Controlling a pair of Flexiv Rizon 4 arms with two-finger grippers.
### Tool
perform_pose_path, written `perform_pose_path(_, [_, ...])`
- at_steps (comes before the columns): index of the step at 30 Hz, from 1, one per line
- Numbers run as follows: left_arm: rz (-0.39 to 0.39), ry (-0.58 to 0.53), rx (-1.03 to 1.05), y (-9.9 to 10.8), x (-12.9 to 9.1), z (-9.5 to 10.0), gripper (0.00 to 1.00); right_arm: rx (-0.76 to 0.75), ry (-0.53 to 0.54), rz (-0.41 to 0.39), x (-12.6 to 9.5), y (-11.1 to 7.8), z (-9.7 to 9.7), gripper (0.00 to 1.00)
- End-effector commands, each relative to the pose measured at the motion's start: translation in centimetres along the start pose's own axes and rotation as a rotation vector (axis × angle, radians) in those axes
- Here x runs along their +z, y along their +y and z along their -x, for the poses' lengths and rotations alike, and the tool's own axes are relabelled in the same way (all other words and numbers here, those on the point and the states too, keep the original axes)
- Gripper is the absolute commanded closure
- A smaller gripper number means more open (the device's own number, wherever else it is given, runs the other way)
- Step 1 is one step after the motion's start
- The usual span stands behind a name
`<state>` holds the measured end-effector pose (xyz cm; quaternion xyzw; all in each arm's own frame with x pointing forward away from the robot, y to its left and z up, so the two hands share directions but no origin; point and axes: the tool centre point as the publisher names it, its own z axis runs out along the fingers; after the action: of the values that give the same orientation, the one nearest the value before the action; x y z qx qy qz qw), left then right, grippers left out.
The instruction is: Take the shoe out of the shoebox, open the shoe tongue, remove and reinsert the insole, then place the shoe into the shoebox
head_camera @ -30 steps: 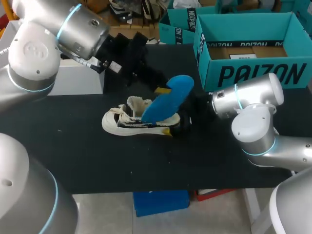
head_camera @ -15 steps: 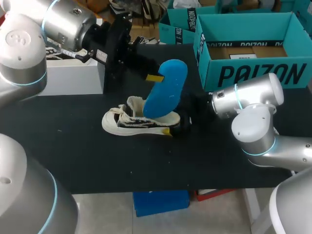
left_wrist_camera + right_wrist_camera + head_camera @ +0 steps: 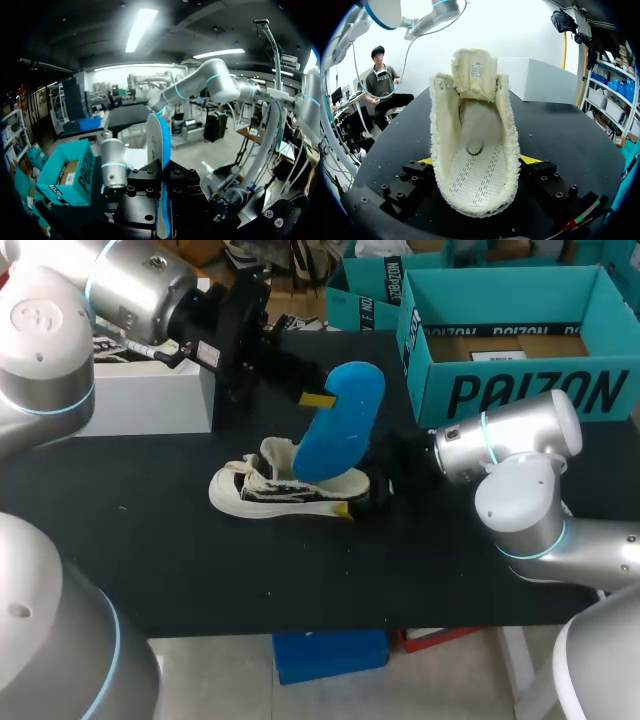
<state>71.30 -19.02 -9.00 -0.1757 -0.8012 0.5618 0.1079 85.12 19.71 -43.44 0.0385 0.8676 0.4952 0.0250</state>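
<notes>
Clamped insole (image 3: 338, 425) in left end effector (image 3: 316, 399) over shoe (image 3: 262, 490), pinched shoe heel in right end effector (image 3: 476, 162), on desk (image 3: 200, 560).

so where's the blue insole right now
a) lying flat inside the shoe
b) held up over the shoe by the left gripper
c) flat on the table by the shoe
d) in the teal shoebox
b: the left gripper is pinching the blue insole on edge above the shoe, and the right wrist view shows no blue inside the shoe.
</notes>
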Motion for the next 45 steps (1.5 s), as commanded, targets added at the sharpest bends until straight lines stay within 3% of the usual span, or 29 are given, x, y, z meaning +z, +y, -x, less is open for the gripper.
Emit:
perform_pose_path(1, [-0.024,-0.024,-0.008,-0.8,-0.1,0.6,1.0,0.001,0.0,0.0,0.1,-0.1,0.2,1.0])
perform_pose_path(5, [-0.229,-0.022,-0.13,-3.0,-1.2,1.8,1.0,0.001,0.0,0.0,0.1,-0.1,0.2,1.0])
perform_pose_path(6, [-0.23,-0.03,-0.134,-3.5,-1.5,2.0,1.0,0.001,0.0,0.0,0.1,-0.1,0.2,1.0])
perform_pose_path(8, [-0.308,-0.013,-0.194,-4.5,-2.2,2.2,1.0,0.001,0.0,0.0,0.1,-0.1,0.2,1.0])
perform_pose_path(14, [-0.389,-0.018,-0.271,-6.3,-4.1,2.3,1.0,0.001,0.0,0.0,0.1,-0.1,0.2,1.0])
perform_pose_path(19, [-0.38,-0.048,-0.319,-6.3,-4.8,2.0,1.0,0.001,0.0,0.0,0.1,-0.1,0.2,1.0])
perform_pose_path(24, [-0.448,-0.034,-0.402,-5.4,-5.0,1.1,1.0,0.001,0.0,0.0,0.1,-0.1,0.2,1.0])
perform_pose_path(33, [-0.46,-0.066,-0.437,-3.5,-6.4,-0.3,1.0,0.001,0.0,0.0,0.1,-0.1,0.2,1.0])
perform_pose_path(45, [-0.47,-0.086,-0.448,-2.5,-7.3,-0.8,1.0,0.001,0.0,0.0,0.1,-0.1,0.2,1.0])
